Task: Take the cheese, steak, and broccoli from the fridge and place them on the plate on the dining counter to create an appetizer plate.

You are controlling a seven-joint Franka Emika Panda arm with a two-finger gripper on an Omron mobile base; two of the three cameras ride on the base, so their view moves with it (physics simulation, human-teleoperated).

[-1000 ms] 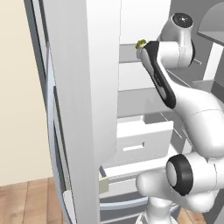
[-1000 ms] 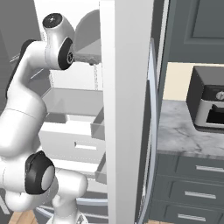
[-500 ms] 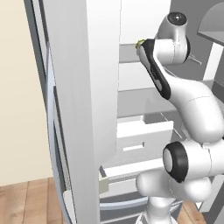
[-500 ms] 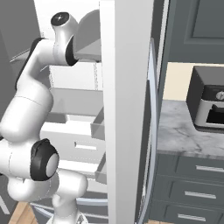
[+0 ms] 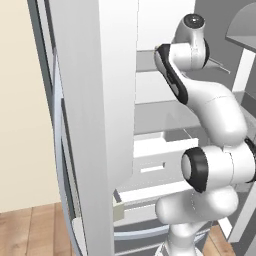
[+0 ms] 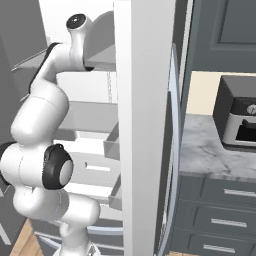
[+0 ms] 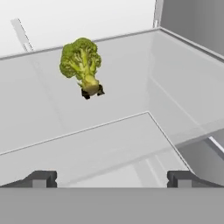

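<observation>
In the hand view a yellow-green broccoli [image 7: 81,64] stands on a white shelf [image 7: 131,92] inside the fridge [image 5: 85,125], up and to the left of my gripper. The gripper [image 7: 111,178] is open, with nothing between its two dark fingertips [image 7: 41,178], and it is still a good way short of the floret. In both base views my arm reaches up into the fridge's upper shelf level, past the white door edge [image 6: 145,125]. The cheese, steak, plate and dining counter are out of view.
White drawers [image 5: 160,157] stick out below the shelf, close to my elbow. The fridge's side wall [image 7: 192,26] rises to the right of the shelf. A dark countertop oven [image 6: 239,117] sits on a marble wall counter [image 6: 207,155] over dark drawers.
My arm has swung further in toward the upper shelf. In the left base view the hand now covers the broccoli that showed beside it earlier. The jaws have stayed wide apart.
</observation>
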